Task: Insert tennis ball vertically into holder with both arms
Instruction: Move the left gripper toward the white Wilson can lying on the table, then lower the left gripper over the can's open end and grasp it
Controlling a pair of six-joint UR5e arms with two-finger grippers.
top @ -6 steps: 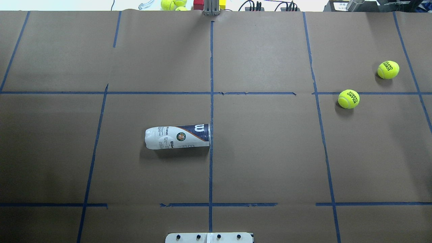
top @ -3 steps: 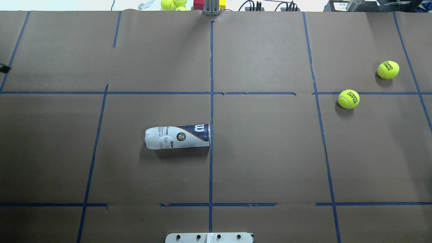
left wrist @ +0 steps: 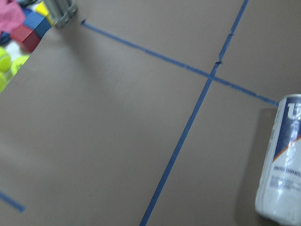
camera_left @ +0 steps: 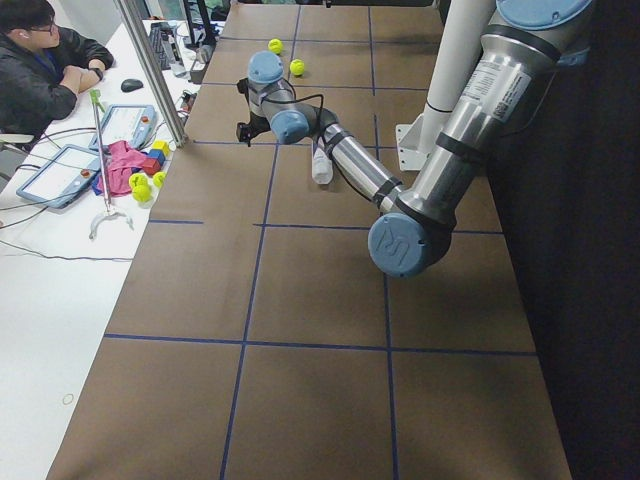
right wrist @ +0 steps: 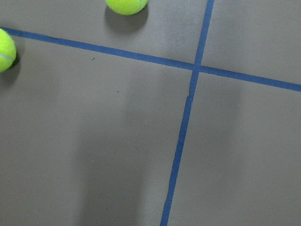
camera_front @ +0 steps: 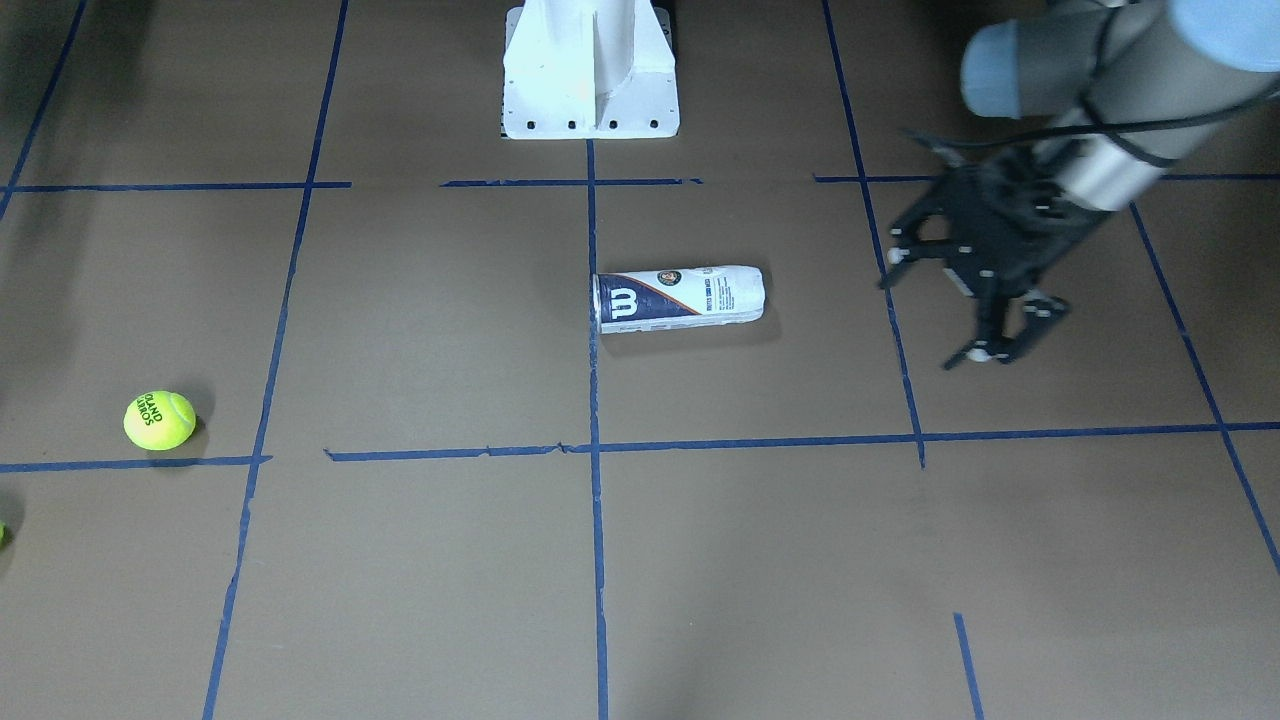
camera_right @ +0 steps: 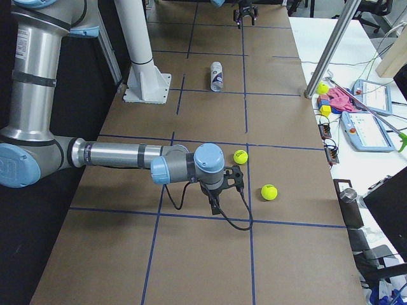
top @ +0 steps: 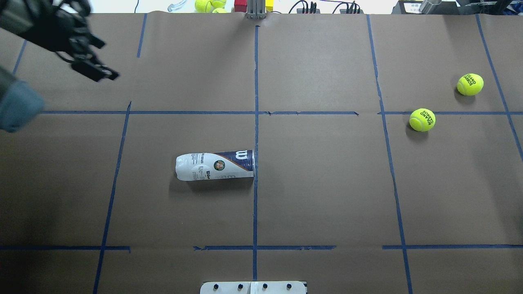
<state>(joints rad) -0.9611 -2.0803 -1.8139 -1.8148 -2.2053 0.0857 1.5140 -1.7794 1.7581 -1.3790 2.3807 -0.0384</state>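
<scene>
The holder (top: 214,165) lies on its side near the table's middle, with its open end toward the centre tape line. It also shows in the front view (camera_front: 680,297) and the left wrist view (left wrist: 282,165). Two tennis balls (top: 422,119) (top: 470,84) rest at the far right. My left gripper (camera_front: 935,310) is open and empty, above the table and well to the left of the holder; it also shows in the overhead view (top: 102,57). My right gripper (camera_right: 219,197) hovers beside the balls (right wrist: 126,4), and it is open.
The white pedestal base (camera_front: 590,70) stands at the robot's edge of the table. Spare balls (top: 210,5) and coloured blocks lie beyond the far edge. A person (camera_left: 40,60) sits at the side desk with tablets. Blue tape lines grid the brown table.
My left arm has come into the overhead view from the left, and its gripper now hangs over the far left of the table. The holder and the balls have not moved.
</scene>
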